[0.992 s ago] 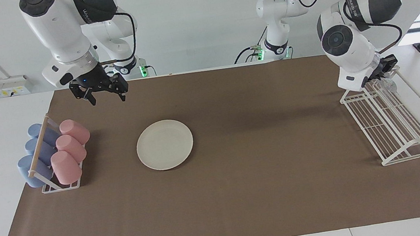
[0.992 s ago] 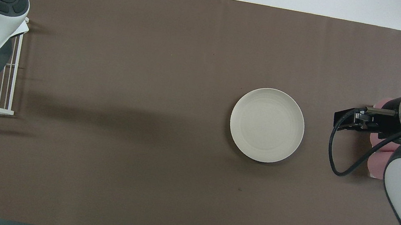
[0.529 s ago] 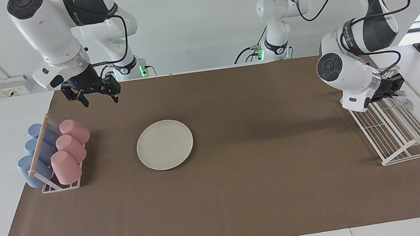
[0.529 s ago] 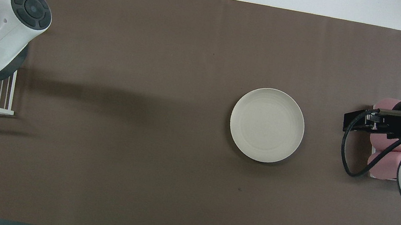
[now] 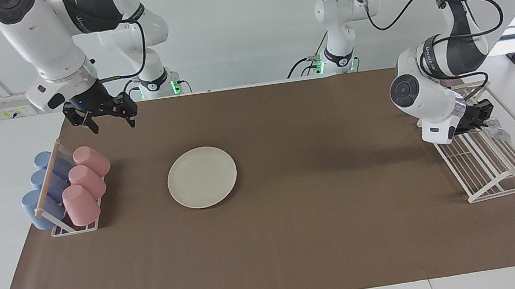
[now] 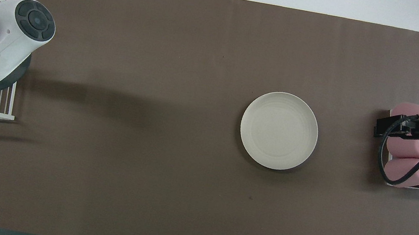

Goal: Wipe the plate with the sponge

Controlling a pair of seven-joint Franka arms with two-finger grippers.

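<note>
Facing view: left pincer (image 5: 481,116) pinched shut on a clear glass over the wire rack (image 5: 498,162); right pincer (image 5: 106,118) gapes empty, waiting; set it down gently in that rack.

Left tool (image 5: 482,116) clamped low; right tool (image 5: 108,123) spread, raised.

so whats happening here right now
The left gripper is shut at the white wire rack at its end of the table, right by a small clear glass; whether it actually grips the glass is hard to tell. The plate lies untouched on the brown mat. The right gripper hangs open in the air by the rack of pink and blue cups, waiting.
</note>
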